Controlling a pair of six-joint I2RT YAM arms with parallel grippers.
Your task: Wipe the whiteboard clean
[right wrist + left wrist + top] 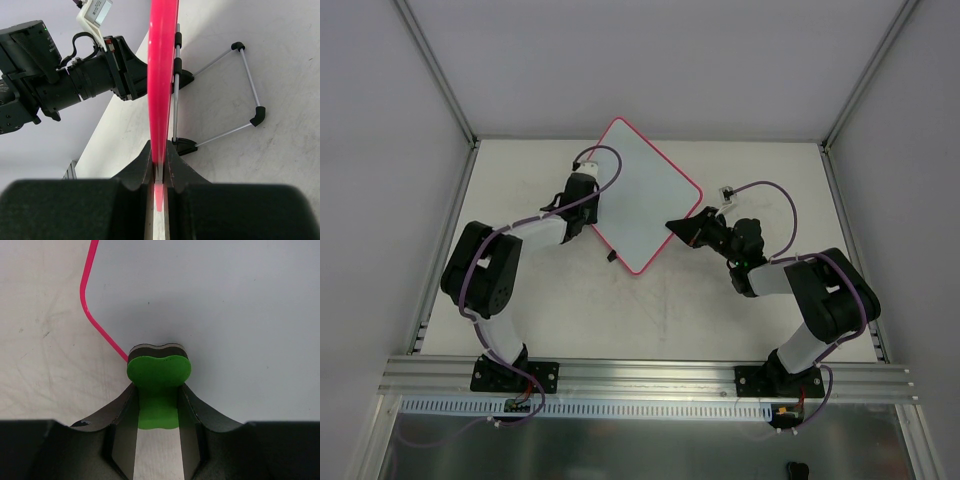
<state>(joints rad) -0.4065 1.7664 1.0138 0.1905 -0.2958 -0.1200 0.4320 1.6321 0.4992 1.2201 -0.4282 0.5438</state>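
We are seeing the whiteboard (645,195) at upper centre of the overhead view, its face looking blank. Our left pincer (157,396) is grasping the green eraser (159,371) at its edge. Our right pincer (159,167) is clenching its pink frame (161,75). Little seems left to wipe.

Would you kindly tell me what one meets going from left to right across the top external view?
Left arm → left end effector, holding the green eraser → whiteboard → right end effector, clamped on the board's edge → right arm.
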